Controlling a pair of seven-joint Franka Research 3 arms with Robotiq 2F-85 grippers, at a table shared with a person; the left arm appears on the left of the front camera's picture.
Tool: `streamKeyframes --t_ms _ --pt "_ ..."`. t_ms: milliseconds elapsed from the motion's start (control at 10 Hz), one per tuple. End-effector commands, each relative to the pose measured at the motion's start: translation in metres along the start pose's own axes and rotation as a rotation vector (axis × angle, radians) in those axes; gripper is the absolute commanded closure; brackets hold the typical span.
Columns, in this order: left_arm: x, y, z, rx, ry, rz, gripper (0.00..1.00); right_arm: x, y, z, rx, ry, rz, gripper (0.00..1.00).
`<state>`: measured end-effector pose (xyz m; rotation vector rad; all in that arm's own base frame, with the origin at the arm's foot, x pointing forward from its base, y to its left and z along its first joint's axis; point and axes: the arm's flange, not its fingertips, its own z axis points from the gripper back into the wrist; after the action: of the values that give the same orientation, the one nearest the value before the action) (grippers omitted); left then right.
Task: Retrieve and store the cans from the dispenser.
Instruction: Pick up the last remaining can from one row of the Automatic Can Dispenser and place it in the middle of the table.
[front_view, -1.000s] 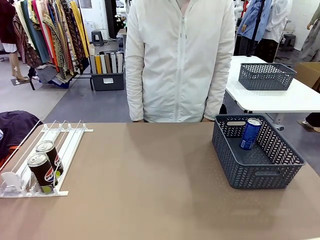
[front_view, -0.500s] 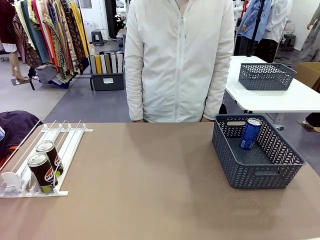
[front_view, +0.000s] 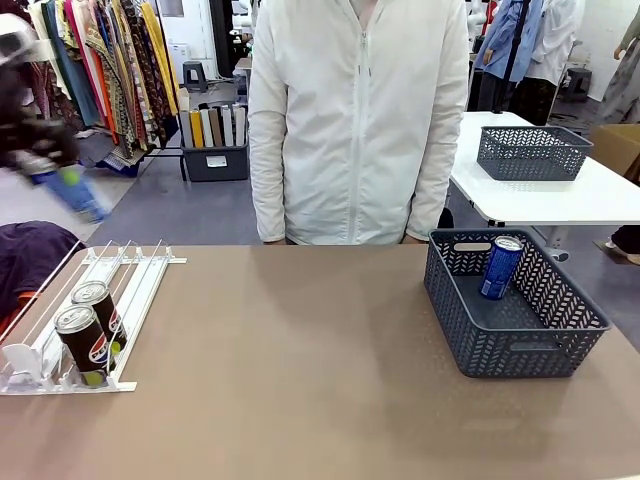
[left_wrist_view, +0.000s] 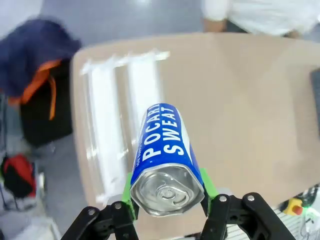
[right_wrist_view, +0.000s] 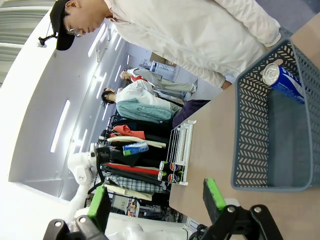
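Blue can lengthwise in left tool

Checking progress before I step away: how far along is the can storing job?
Done: one blue can leans in the grey basket. In hand: the left tool grips a second blue can. Left: two black cans stand in the dispenser.

A white-jacketed person is standing across the table from me; a grey basket is sitting on its right.
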<state>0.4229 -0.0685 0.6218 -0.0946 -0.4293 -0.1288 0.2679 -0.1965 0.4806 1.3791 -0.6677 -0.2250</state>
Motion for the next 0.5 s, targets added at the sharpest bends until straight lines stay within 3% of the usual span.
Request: streamKeyframes --t_ms 0,200,400 --pt "0.053 -0.070 -0.036 -0.116 0.081 -0.242 1.00 0.003 0.003 0.000 0.019 -0.011 0.010 0.00" --pt "0.054 -0.177 -0.088 -0.067 0.174 -0.437 1.00 0.003 0.003 0.000 0.019 -0.011 0.010 0.00" --pt "0.030 -0.260 -0.141 -0.103 0.265 -0.607 1.00 0.003 0.003 0.000 0.019 -0.011 0.010 0.00"
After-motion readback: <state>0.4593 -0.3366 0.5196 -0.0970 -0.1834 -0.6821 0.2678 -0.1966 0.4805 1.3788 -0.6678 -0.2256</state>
